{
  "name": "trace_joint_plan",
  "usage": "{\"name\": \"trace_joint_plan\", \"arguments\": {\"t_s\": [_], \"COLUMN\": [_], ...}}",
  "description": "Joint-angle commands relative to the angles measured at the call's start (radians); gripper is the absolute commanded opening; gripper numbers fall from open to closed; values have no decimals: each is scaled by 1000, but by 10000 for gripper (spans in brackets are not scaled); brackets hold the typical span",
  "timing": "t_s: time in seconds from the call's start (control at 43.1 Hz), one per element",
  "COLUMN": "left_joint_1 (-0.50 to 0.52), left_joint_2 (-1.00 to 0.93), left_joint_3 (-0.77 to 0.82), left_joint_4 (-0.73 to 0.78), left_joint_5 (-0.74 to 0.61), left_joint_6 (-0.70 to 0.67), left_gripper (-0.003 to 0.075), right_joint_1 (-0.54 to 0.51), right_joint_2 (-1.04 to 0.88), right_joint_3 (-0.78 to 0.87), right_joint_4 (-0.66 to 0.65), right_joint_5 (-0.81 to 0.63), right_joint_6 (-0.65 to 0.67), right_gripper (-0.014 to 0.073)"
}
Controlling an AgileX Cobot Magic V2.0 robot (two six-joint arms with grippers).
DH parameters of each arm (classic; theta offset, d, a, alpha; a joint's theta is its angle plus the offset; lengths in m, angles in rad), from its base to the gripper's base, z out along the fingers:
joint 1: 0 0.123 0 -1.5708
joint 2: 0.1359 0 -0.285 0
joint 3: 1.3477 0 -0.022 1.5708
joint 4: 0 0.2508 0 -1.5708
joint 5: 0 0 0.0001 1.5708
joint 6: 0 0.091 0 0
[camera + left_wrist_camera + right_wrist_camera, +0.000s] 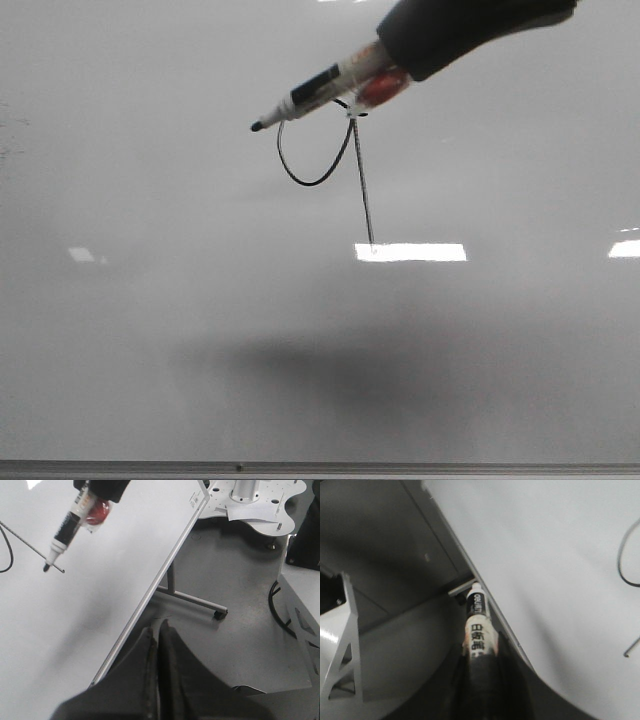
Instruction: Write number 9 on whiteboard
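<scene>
The whiteboard fills the front view. The number 9 is drawn on it in thin black line, with an oval loop and a long straight tail. My right gripper comes in from the top right, shut on a white and black marker whose tip points left, beside the loop's top. I cannot tell whether the tip touches the board. The right wrist view shows the marker between the fingers and part of the 9. My left gripper is shut and empty, off the whiteboard's edge.
A grey metal rail runs along the board's bottom edge. In the left wrist view the board's stand leg with a caster rests on the grey floor, and a white metal base stands behind it.
</scene>
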Motion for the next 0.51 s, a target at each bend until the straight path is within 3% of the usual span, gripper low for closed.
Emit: {"name": "trace_joint_plan", "arguments": {"t_s": [0.0, 0.162, 0.209, 0.487], "left_joint_1": [4, -2, -2, -2], "left_joint_2": [35, 129, 166, 296], "left_joint_3": [-93, -202, -225, -249], "left_joint_4": [-17, 74, 93, 92], "left_joint_5": [-21, 44, 73, 106], "left_joint_6": [-5, -1, -1, 34], "left_gripper": [85, 397, 447, 412], "right_joint_1": [58, 165, 189, 327], "right_joint_2": [-32, -38, -42, -54], "right_joint_3": [-55, -57, -57, -78], "right_joint_4": [-33, -76, -76, -74], "right_joint_5": [49, 49, 46, 18], "right_joint_6": [-75, -103, -103, -103], "right_gripper": [-58, -58, -58, -58]}}
